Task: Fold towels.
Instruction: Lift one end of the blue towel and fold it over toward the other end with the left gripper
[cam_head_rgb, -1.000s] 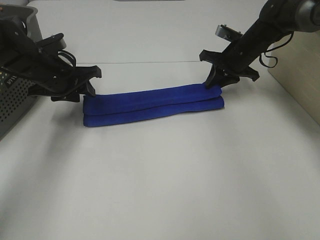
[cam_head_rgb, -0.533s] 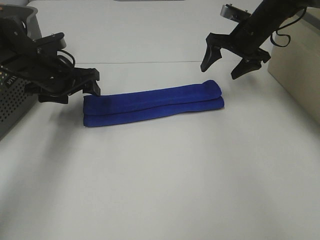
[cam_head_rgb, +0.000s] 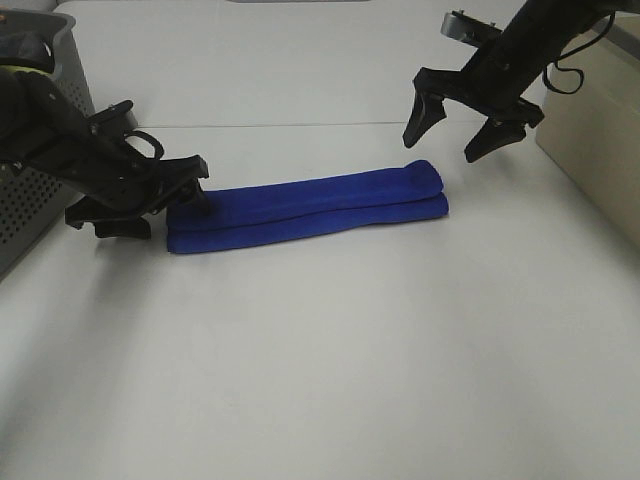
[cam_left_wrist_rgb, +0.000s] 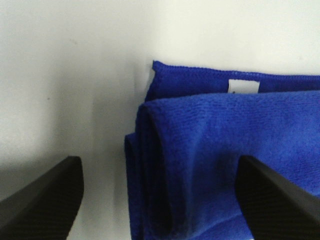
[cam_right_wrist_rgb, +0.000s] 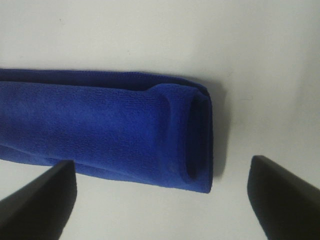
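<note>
Left claw (cam_left_wrist_rgb: 159, 165): jaws spread wide, clamped on nothing; set low near the table.
Right claw (cam_head_rgb: 440, 148): jaws spread wide, empty; raised above the table.
Towel (cam_head_rgb: 310, 205): one end lies between the left claw's jaws; the other end lies below the right claw, apart from it.
Towel form: long narrow folded bundle, lying flat; rounded fold loops at both ends.
Towel material: royal-blue plush pile, stitched hem; small white tag (cam_left_wrist_rgb: 242, 86) at the corner ahead of the left claw.
Table (cam_head_rgb: 320, 350): plain white matte surface beneath both claws.
</note>
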